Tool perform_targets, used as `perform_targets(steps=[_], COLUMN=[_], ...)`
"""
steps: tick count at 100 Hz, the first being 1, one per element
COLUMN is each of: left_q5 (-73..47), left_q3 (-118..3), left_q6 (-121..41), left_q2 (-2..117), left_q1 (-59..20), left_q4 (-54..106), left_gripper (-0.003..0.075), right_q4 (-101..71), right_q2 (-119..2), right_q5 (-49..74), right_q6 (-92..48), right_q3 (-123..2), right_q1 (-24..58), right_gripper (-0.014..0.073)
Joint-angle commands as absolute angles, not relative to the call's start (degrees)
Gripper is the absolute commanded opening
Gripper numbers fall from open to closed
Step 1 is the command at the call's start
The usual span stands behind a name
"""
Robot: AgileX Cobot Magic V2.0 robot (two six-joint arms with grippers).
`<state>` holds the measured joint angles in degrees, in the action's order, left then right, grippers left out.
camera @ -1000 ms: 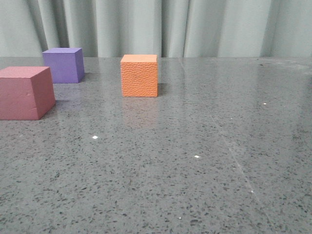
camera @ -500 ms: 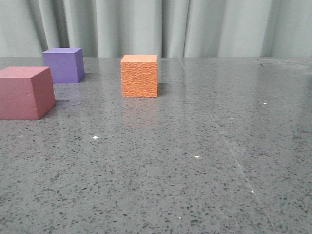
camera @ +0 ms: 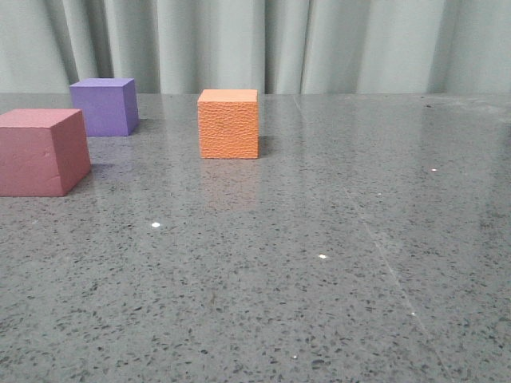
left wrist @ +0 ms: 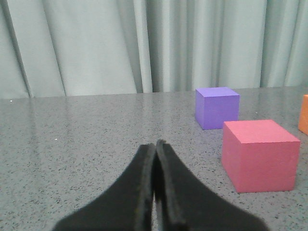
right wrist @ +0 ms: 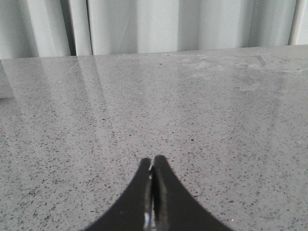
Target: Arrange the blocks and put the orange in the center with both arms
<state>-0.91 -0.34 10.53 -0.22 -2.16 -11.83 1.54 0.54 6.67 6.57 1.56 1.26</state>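
The orange cube (camera: 228,124) with a pebbled surface stands on the grey stone table, left of middle and far back. The purple cube (camera: 104,106) stands at the far left, the pinkish-red cube (camera: 41,152) nearer at the left edge. Neither gripper shows in the front view. In the left wrist view my left gripper (left wrist: 155,143) is shut and empty, low over the table, with the pinkish-red cube (left wrist: 260,155) and purple cube (left wrist: 217,107) beyond it and a sliver of the orange cube (left wrist: 304,114) at the edge. My right gripper (right wrist: 152,159) is shut and empty over bare table.
A pale green curtain (camera: 319,44) hangs along the table's far edge. The speckled grey tabletop (camera: 319,263) stretches bare from the cubes to the right side and the front.
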Motion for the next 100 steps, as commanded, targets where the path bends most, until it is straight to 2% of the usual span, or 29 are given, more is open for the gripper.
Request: perform_targets(steps=[1, 19, 39, 81, 100], left_q5=[5.80, 9.19, -6.47, -35.80, -38.75], left_q3=[2.89, 0.87, -10.71, -42.28, -47.85], left_q6=[10.43, 10.43, 10.54, 10.54, 10.54], left_q2=[-2.06, -2.06, 2.07, 31.65, 40.31], left_q1=[-2.07, -2.07, -2.07, -2.07, -2.07], left_q4=[-11.38, -11.38, -7.74, -3.88, -3.88], left_gripper=[-0.0019, -0.0019, -0.0019, -0.0019, -0.0019], right_q4=[1.63, 1.63, 1.63, 1.63, 1.63], right_q2=[2.01, 2.01, 2.01, 2.01, 2.01], right_q5=[1.75, 1.75, 1.76, 1.76, 1.76], right_q6=[6.17, 6.17, 6.17, 6.17, 6.17], right_q3=[0.78, 0.78, 0.78, 0.78, 0.78], right_q1=[1.07, 1.07, 1.07, 1.07, 1.07], right_gripper=[-0.0064, -0.0064, -0.0067, -0.0067, -0.0067])
